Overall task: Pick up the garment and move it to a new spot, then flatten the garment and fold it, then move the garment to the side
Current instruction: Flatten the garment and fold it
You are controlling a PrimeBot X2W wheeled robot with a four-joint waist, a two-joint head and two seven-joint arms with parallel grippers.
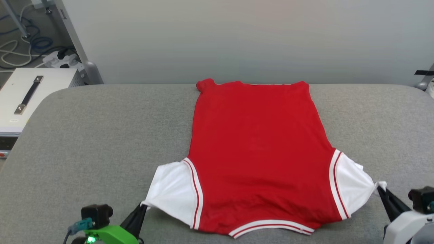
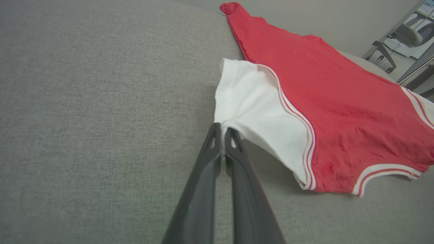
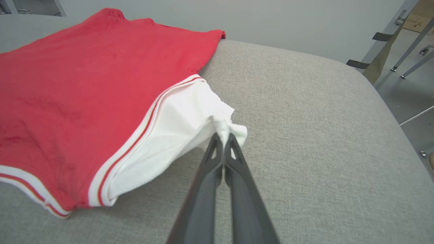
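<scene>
**Firmly pinched at both sleeves, spread flat on grey**

Shows the red jersey [image 1: 257, 152] laid out across the middle of the grey padded table [image 1: 101, 135], plain red side up. Puts its hem at the far edge, with the far left corner bunched into a small lump, and its white-and-red striped collar trim at the near edge, toward the robot. Finds the left gripper [image 1: 144, 206] at the lower left, long dark fingers pressed together on the tip of the white sleeve on that side. Finds the right gripper [image 1: 380, 189] at the lower right, likewise clamped on the crumpled tip of the other white sleeve. Leaves both sleeves drawn outward to a point and lifted slightly off the fabric, shadow beneath. Sets a white case [image 1: 37, 91] with a dark strap handle beyond the table's left edge, a power strip [image 1: 61, 59] and cables behind it.
</scene>
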